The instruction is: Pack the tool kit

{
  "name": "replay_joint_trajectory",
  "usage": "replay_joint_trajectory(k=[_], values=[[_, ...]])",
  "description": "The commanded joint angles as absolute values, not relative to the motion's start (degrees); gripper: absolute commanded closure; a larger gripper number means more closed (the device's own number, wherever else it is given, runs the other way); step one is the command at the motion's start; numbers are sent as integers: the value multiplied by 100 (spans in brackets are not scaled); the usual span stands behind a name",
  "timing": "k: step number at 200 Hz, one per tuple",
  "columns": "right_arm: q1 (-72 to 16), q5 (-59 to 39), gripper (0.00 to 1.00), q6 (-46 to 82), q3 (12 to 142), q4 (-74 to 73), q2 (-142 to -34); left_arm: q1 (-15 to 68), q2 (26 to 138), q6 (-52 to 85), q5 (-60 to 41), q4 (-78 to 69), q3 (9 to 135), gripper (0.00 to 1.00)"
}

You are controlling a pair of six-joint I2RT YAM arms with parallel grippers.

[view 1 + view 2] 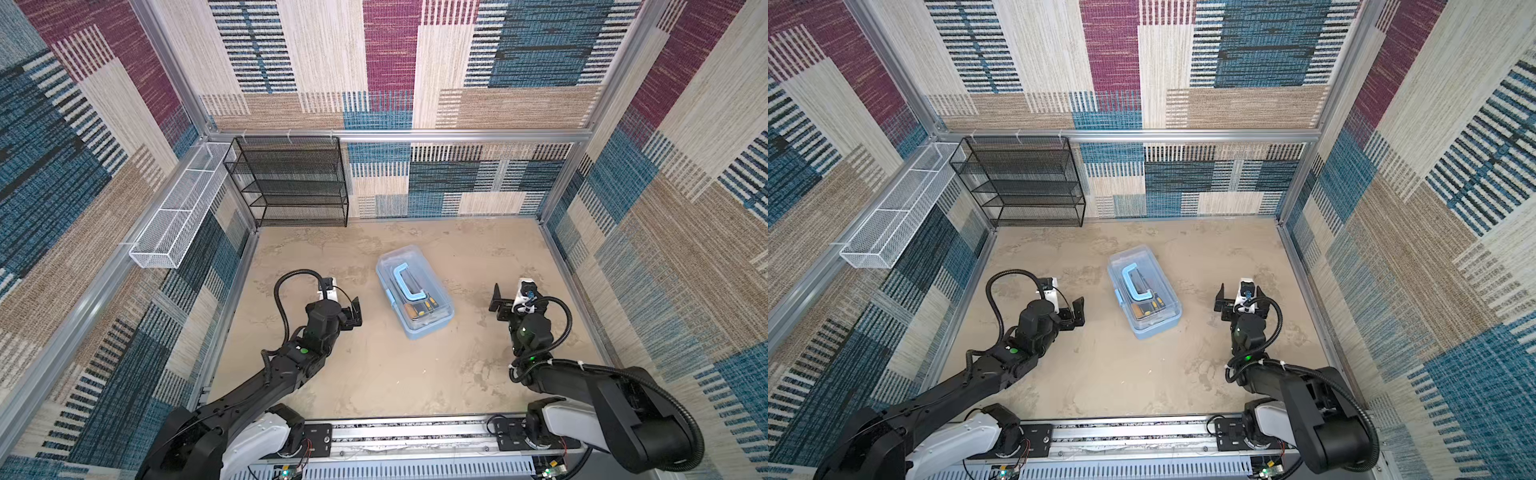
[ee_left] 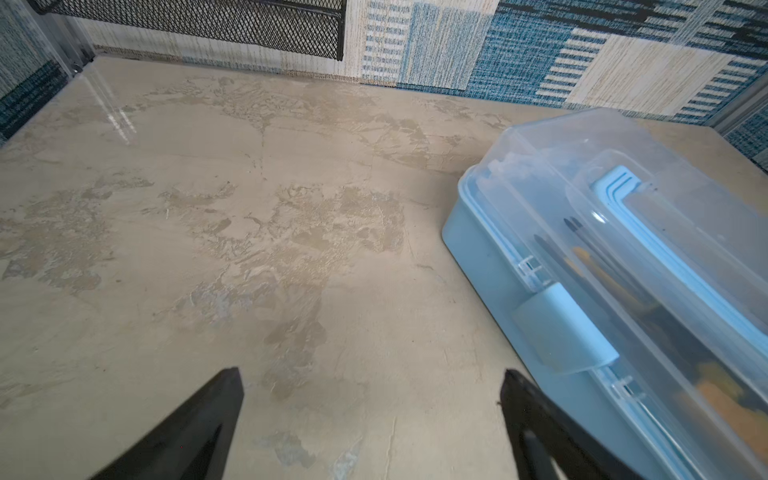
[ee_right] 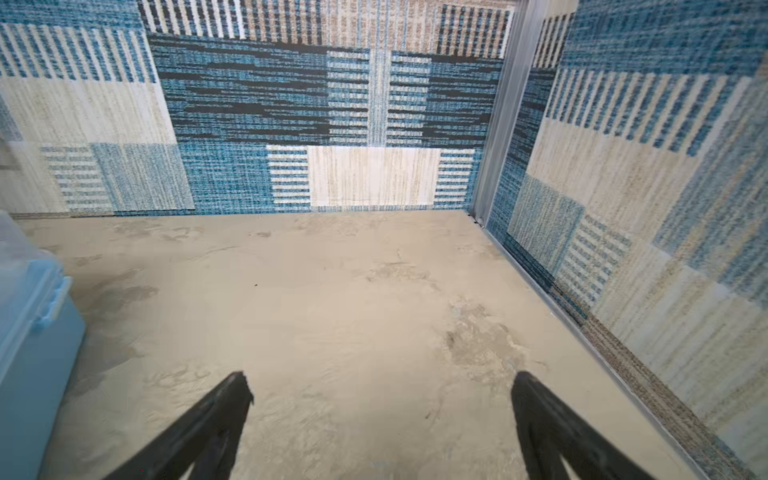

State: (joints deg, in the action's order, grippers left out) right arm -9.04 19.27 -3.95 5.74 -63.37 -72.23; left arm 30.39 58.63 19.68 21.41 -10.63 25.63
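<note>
You are looking at the tool kit (image 1: 426, 326) sitting near the middle of the bench (image 1: 374, 382), lying at a slant to the bench edges. Its clear lid (image 2: 615, 166) is lying shut over the light blue base, and its latch (image 2: 561, 328) is folded down on the side facing your left arm. The blue handle (image 1: 405, 282) is lying flat on top of the lid. Yellow-and-black implements (image 1: 424, 306) are showing through the plastic, too blurred for you to name.

Your left tool (image 1: 353, 313) is hovering to the left of the kit, near it but apart. Its jaws are standing wide with nothing between them. In the left wrist view its fingers (image 2: 199, 424) are framing bare bench, with the kit lying just beside one of them.

Your right tool (image 1: 1241, 293) is hovering well to the right of the kit, its jaws likewise spread wide and carrying nothing. In the right wrist view only one end of the kit is showing at the frame edge.

The black mesh shelf rack (image 1: 291, 183) is hanging on the back wall in the rear left corner. The white wire basket (image 1: 174, 216) is hanging along the left wall. Both are sitting well apart from the kit.
</note>
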Motion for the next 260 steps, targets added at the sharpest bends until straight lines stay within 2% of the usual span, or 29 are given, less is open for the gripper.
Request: replay_joint_trajectory(k=[1, 47, 69, 80, 90, 100, 125, 169, 188, 208, 230, 249, 260], values=[[-727, 1644, 0, -358, 531, -7342, -7441, 3035, 5687, 1741, 2396, -978, 2507, 0], [-530, 1186, 0, -364, 764, -8145, -8566, 3010, 5601, 1540, 3006, -591, 2698, 0], [-267, 796, 0, -148, 968, -7592, -8572, 2980, 5403, 1342, 3439, -523, 2654, 0], [-246, 747, 0, -194, 1035, -8060, -8995, 2962, 5238, 1141, 3638, -762, 2490, 1], [-145, 560, 0, -65, 1160, -7322, -8724, 2936, 5072, 842, 3807, -1111, 2278, 2], [-79, 500, 0, -56, 1121, -7690, -8894, 2915, 4909, 533, 3995, -1545, 2050, 2], [-70, 475, 0, -24, 1158, -7410, -8786, 2633, 4855, 151, 4220, -2500, 1603, 0], [-66, 481, 0, -40, 1135, -7512, -8823, 1709, 6257, -128, 3737, -3776, 1696, 0], [-62, 474, 0, -35, 1142, -7492, -8809, 1261, 6970, -217, 3029, -4701, 1619, 0], [-63, 470, 0, -35, 1140, -7486, -8807, 714, 7554, -97, 2240, -4983, 1670, 2], [-67, 470, 0, -32, 1138, -7488, -8806, 396, 7862, 17, 1753, -5170, 1673, 4], [-66, 472, 0, -29, 1136, -7488, -8807, 276, 8410, 67, 1767, -6194, 1492, 4], [-67, 474, 0, -30, 1136, -7488, -8807, 246, 8360, 79, 1519, -5896, 1541, 4]])
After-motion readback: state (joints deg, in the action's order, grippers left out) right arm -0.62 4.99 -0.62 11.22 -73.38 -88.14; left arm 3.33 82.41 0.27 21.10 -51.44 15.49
